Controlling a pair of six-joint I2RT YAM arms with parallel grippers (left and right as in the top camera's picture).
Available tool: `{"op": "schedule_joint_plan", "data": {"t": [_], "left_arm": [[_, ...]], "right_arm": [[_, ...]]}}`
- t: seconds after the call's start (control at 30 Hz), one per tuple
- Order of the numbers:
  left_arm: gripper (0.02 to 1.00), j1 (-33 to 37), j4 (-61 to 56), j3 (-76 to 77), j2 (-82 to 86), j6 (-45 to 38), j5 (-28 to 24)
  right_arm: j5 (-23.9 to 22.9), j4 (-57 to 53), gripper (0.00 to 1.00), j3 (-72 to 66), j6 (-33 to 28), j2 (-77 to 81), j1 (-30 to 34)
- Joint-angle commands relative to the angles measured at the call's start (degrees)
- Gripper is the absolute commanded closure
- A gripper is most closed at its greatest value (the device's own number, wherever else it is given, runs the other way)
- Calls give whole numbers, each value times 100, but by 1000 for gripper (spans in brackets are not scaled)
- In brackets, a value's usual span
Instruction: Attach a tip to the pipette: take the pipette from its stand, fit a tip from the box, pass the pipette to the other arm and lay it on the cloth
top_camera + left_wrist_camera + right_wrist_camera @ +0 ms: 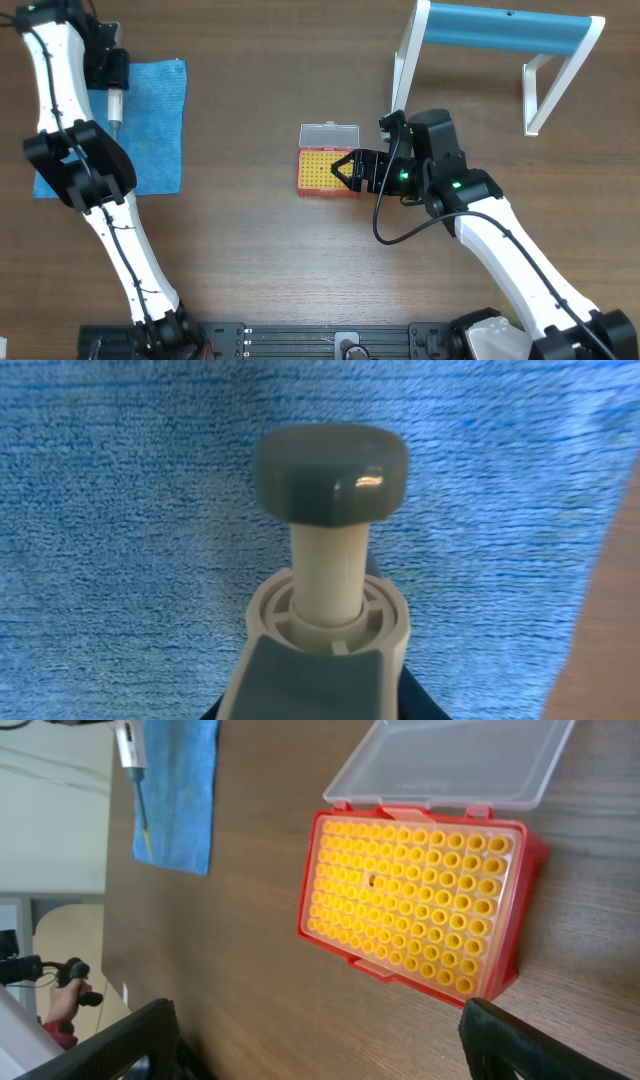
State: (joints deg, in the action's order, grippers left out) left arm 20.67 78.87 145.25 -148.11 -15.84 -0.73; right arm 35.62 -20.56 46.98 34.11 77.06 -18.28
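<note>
At the far left, the blue cloth (155,120) lies flat on the wooden table (250,250), and the pipette (116,108) hangs over its left part, its plunger button (330,470) toward the left wrist camera and cloth all around it. The right wrist view shows a yellow tip (144,825) fitted on its end, so what appears to be left is the laying down. The main risk I see is here: if the pipette goes down tip-first, or from too high, the tip could catch in the terry pile and bend or pop off, and a release near the cloth's edge could let the body roll onto bare wood. I cannot tell whether the tip touches the cloth yet. The left gripper (112,82) looks clamped on the pipette's upper body, its dark fingers just showing on either side of the collar. In the middle stands the red tip box (322,172), its clear lid (330,135) hinged back and its rack full of yellow tips apart from one dark socket. Just beside its right end hovers the right gripper (340,170), fingers spread wide and holding nothing; a careless swing could nudge the box. Well off to the right stands the blue-barred pipette stand (510,30).
</note>
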Motion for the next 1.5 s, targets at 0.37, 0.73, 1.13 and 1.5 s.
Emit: {"op": "schedule_joint_plan", "data": {"t": [0.37, 0.73, 1.13, 1.5], "left_arm": [[989, 424, 83, 195, -452, -168, 400], [989, 361, 105, 195, -452, -420, 422], [947, 280, 122, 192, -452, -420, 310], [757, 208, 133, 192, -452, -289, 356]], "right_arm": [[-52, 227, 91, 35, 428, 79, -293], [-74, 570, 88, 35, 448, 79, -293], [-286, 566, 91, 35, 444, 79, -291], [-286, 568, 91, 35, 444, 79, -291]]}}
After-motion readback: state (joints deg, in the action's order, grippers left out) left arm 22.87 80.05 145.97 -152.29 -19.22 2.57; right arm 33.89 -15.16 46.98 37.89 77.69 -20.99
